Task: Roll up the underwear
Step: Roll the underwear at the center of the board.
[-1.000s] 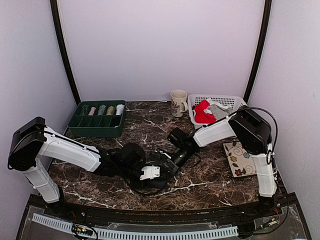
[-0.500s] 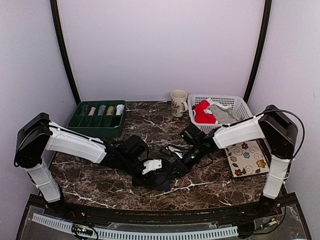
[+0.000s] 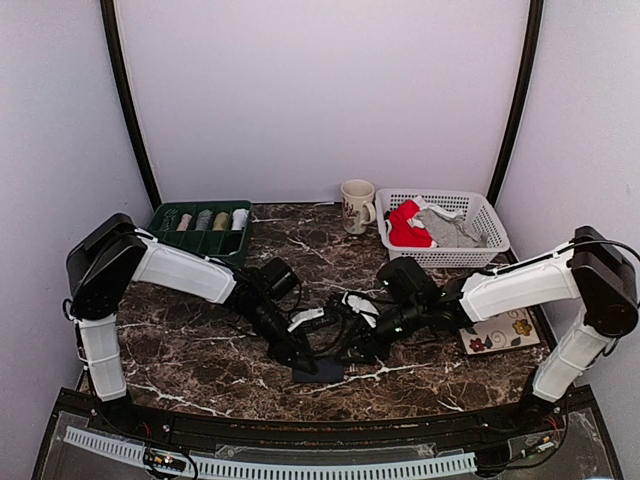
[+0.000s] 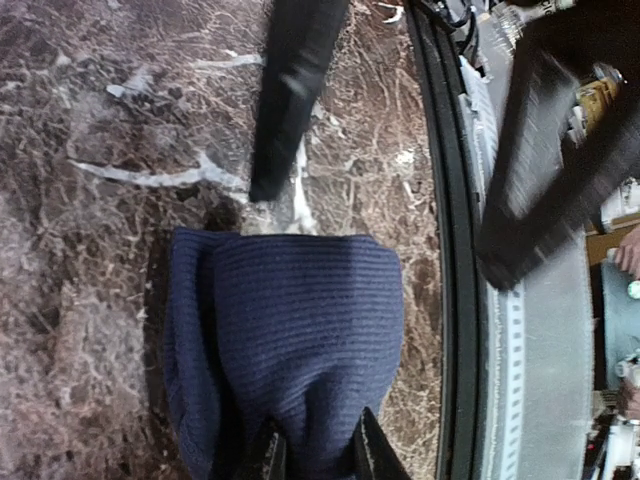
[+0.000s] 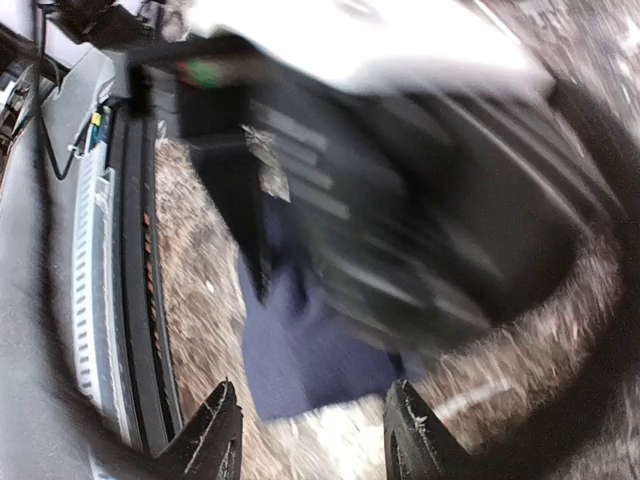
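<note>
Now pinching the navy underwear, low in the middle of the overhead view.
My left claw is pressed together on a fold of that cloth, which lies bunched on the tabletop near its front edge. My right claw is spread, close to the same cloth, with nothing between its fingers. Red underwear and grey underwear lie in the basket at upper right.
</note>
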